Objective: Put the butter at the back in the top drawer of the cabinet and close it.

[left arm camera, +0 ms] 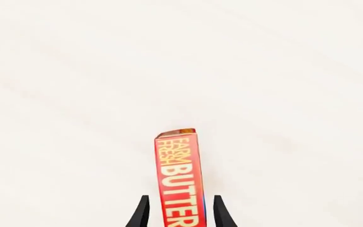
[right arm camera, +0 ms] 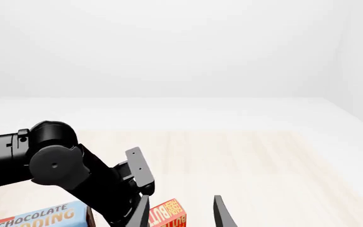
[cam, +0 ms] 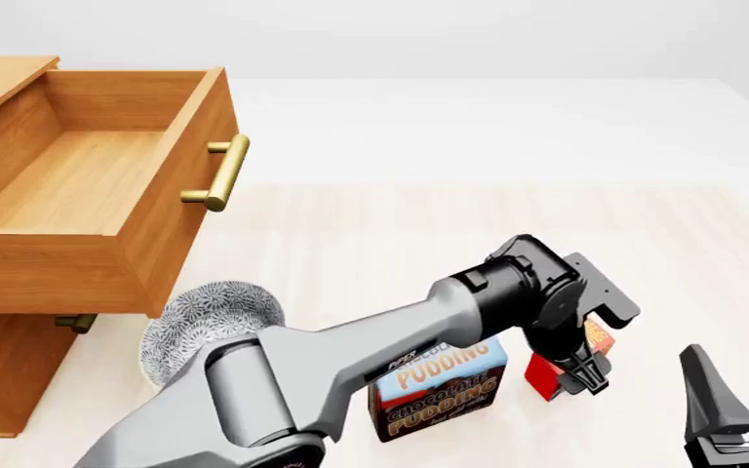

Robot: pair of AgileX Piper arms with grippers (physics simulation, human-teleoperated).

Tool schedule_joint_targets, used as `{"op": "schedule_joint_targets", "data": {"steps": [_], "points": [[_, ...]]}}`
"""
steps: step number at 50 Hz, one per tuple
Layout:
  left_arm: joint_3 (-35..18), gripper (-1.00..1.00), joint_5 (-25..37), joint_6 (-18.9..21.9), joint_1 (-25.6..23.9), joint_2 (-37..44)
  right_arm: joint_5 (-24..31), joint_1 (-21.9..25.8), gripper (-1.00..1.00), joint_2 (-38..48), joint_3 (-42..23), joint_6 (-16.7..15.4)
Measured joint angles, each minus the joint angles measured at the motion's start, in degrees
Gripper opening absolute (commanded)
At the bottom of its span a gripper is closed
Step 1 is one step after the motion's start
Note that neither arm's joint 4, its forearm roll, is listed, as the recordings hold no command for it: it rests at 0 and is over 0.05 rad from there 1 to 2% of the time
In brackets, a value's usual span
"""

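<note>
The butter (left arm camera: 179, 179), a narrow red box with white lettering, stands on the pale table between the fingers of my left gripper (left arm camera: 181, 198). A thin gap shows on each side, so the gripper is open around it. From the front, the butter (cam: 548, 378) peeks out red and orange under the left gripper (cam: 570, 369), at the table's right front. The top drawer (cam: 89, 175) of the cabinet (cam: 11, 370) is pulled out at far left and has nothing in it. My right gripper (cam: 743, 395) stands open with nothing in it at the front right corner.
A blue-and-brown chocolate pudding box (cam: 440, 385) stands just left of the butter, partly behind the left arm. A patterned bowl (cam: 212, 317) sits below the drawer's front corner. The drawer's brass handle (cam: 225, 171) sticks out toward the table's middle.
</note>
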Motion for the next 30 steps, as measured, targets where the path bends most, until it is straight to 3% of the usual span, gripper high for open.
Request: {"op": "schedule_joint_targets", "data": {"steps": [30], "points": [[-3.85, 1.00, 1.62, -0.46, -0.25, 2.85, 0.00, 0.00, 1.00, 0.00, 0.00, 0.00]]}}
